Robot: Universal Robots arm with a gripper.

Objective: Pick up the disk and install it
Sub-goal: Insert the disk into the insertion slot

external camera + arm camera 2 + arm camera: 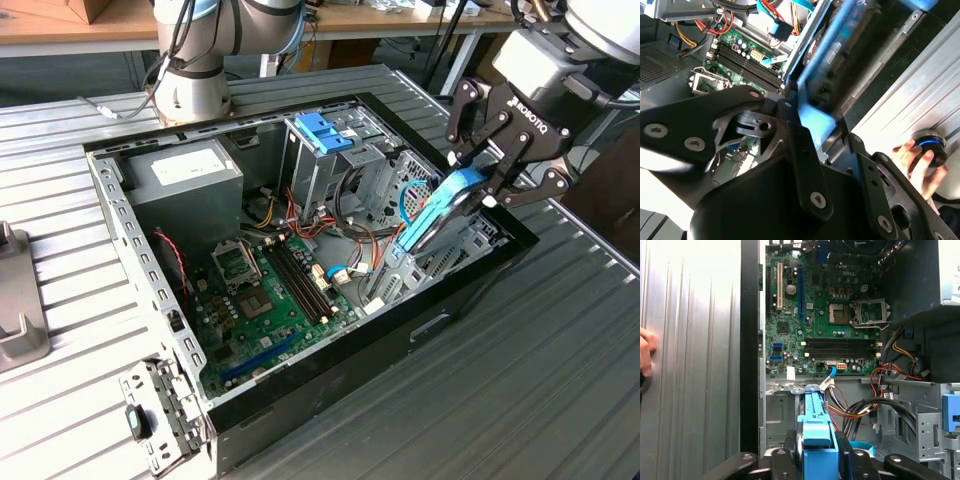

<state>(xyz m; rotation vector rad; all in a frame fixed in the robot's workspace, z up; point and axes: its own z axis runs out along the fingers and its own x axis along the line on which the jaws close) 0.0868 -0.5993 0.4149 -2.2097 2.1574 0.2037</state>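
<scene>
A ribbed grey metal table carries the work. Directly on it, at the middle, lies an open computer case on its side. At nine o'clock, by the exterior view's left edge, sits a grey metal bracket. At eleven o'clock the robot arm's round base stands on the table.
</scene>
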